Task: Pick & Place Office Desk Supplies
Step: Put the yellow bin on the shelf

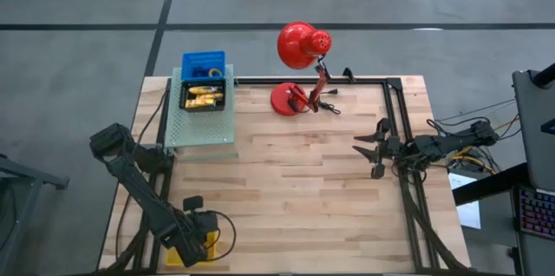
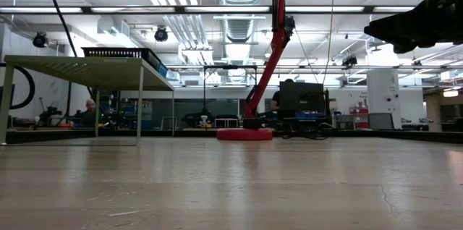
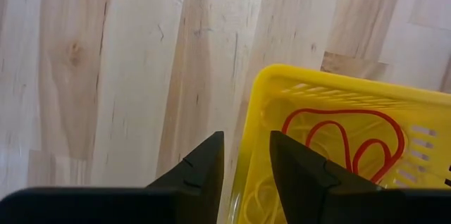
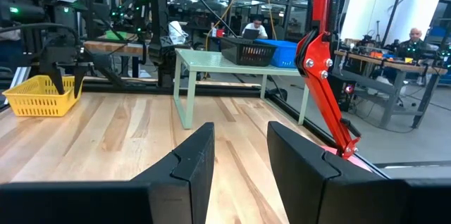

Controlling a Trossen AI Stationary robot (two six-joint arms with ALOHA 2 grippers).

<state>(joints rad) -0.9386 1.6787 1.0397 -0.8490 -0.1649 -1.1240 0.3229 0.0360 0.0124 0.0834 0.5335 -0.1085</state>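
Red rubber bands seen in yellow basket, cut off at frame edge; tan bands beneath hard to make out. Left gripper positioned over basket rim, jaws narrowly parted, empty. Right gripper held above table, jaws parted, empty.

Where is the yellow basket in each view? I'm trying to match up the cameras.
High view: bottom left, mostly hidden under the left gripper, yellow basket.
Low view: not in it.
Left wrist view: lower right, red rubber bands inside.
Right wrist view: far left.
Shared landmark: red lamp.
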